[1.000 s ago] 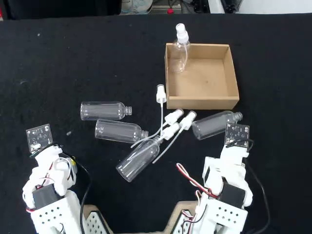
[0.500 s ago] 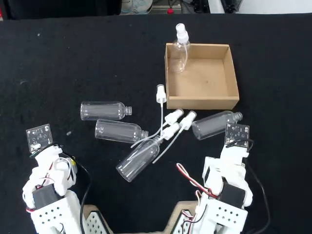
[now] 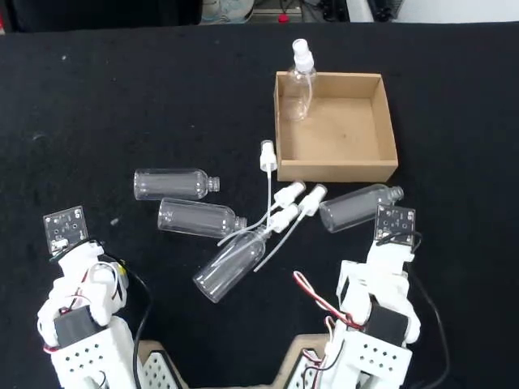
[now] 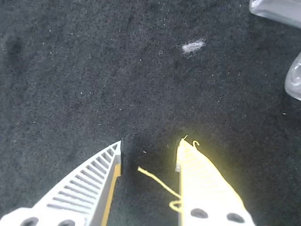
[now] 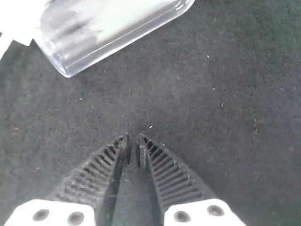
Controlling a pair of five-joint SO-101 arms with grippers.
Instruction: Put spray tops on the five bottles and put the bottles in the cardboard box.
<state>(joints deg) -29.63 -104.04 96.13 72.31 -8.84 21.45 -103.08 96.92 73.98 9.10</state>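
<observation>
Right hand (image 5: 133, 141), clenched and empty, hovers low over the black worktop (image 3: 122, 97), just on the near side of a capless bottle (image 3: 361, 207). That bottle lies on its side with its long axis crosswise to the hand's reach. Its neck points right, near the front wall of the cardboard box (image 3: 336, 172). Left hand (image 4: 149, 146), fingers parted and empty, is well apart from it. Loose spray tops (image 3: 290, 194) lie just beside the bottle's base. Judged: the right arm is the nearer one.
</observation>
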